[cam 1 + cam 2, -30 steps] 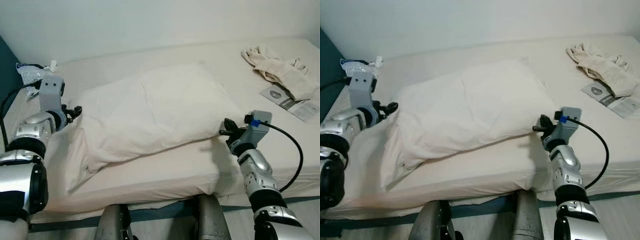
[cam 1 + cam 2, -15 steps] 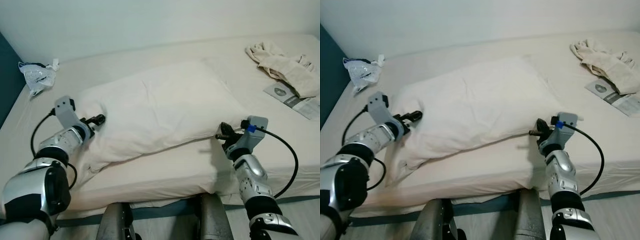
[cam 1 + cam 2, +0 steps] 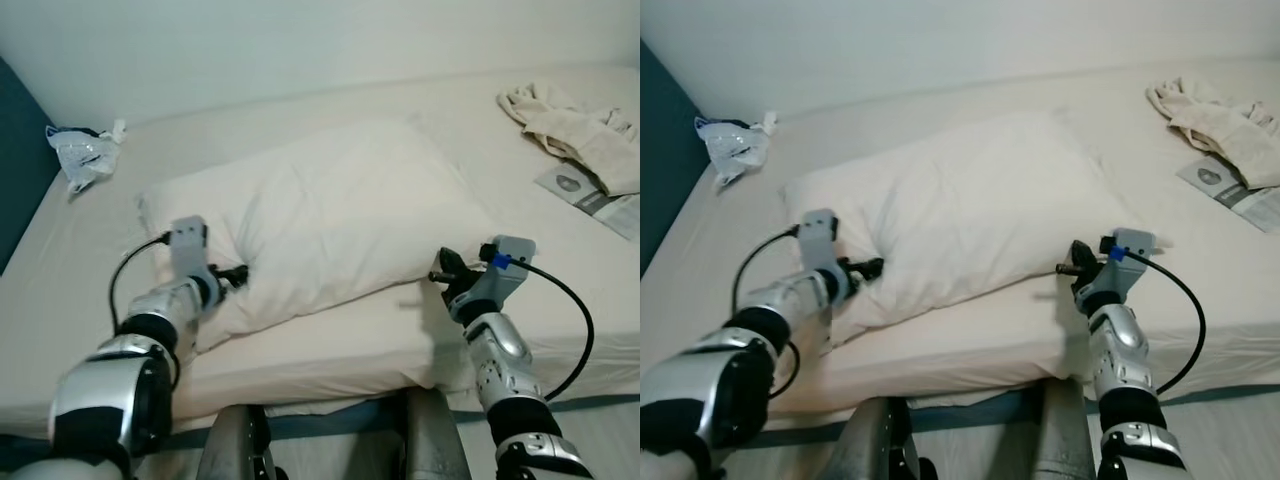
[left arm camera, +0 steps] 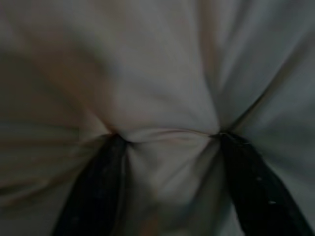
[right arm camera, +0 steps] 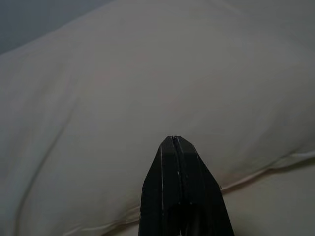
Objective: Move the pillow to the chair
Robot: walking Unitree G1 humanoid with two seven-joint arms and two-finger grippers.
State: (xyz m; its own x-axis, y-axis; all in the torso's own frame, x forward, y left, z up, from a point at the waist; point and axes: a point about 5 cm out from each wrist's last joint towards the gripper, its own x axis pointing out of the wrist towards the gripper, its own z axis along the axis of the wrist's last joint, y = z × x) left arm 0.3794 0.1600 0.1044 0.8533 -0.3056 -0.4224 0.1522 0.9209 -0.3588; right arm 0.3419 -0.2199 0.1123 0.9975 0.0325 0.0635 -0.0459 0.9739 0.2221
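Note:
A large cream pillow [image 3: 340, 215] lies across the white bed [image 3: 330, 345]. My left gripper [image 3: 237, 273] is pushed into the pillow's near-left side. In the left wrist view its fingers [image 4: 101, 189] are closing, with pillow cloth [image 4: 162, 73] puckered between the tips at the left gripper [image 4: 170, 140]. My right gripper [image 3: 438, 272] sits at the pillow's near-right corner, beside its seam. In the right wrist view the right gripper [image 5: 170, 139] is shut with nothing between its fingers, pointing at the pillow [image 5: 147, 73].
A crumpled plastic bag [image 3: 82, 150] lies at the bed's far left by a dark teal panel [image 3: 15, 170]. At the far right are bunched pale cloth [image 3: 575, 125] and a printed leaflet [image 3: 595, 195]. The bed's front edge runs just above my legs [image 3: 240, 445].
My left arm has swung in from the pillow's far-left end to its near-left side, and the fingers now press into the cloth. The right gripper has barely moved.

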